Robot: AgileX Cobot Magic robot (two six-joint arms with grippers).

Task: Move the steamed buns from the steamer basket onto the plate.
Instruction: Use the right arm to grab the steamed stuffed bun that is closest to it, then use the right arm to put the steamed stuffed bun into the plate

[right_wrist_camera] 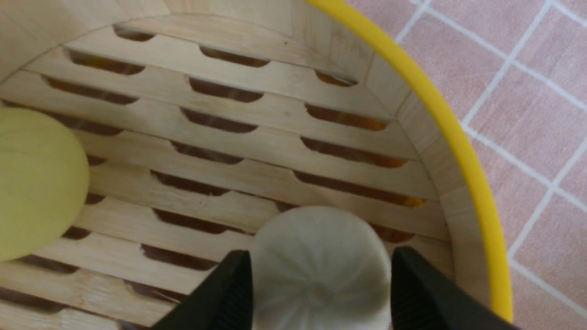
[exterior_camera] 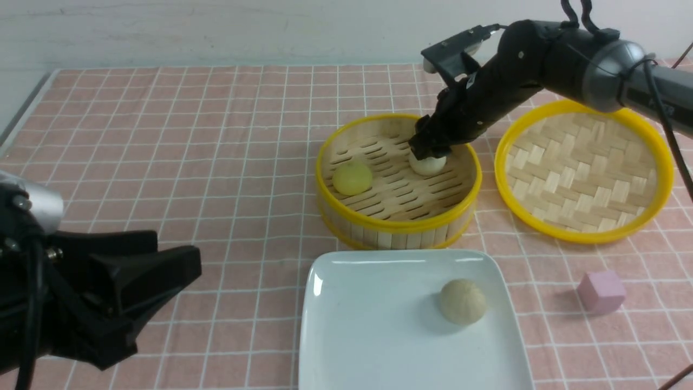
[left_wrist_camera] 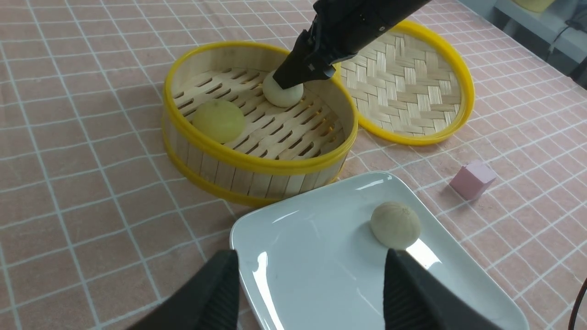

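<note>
Bamboo surrounds my right fingers (right_wrist_camera: 227,298): they reach down inside the steamer basket (exterior_camera: 398,225), near its far wall, and press against both sides of a pale bun (right_wrist_camera: 321,270). That bun sits on the slotted floor, pinched between them. The yellow bun (exterior_camera: 352,178) lies on the same floor toward my left, apart from the pale one and untouched.

My left fingers (left_wrist_camera: 211,293) are spread wide with nothing between them. They hang high over the surface (exterior_camera: 162,135) on my left, well out to the left of the plate (exterior_camera: 368,330), well away from the basket.

The plate lies just in front of the basket, its far edge close under the basket's near wall. One beige bun (exterior_camera: 462,301) rests on it, toward the right side, alone.

To the right of the basket, just beside it, lies the shallow woven lid (exterior_camera: 584,173), hollow side up, with my right arm passing over its far edge. A pink cube (exterior_camera: 601,291) sits on the checked cloth to the right of the plate, in front of the lid and touching neither.
</note>
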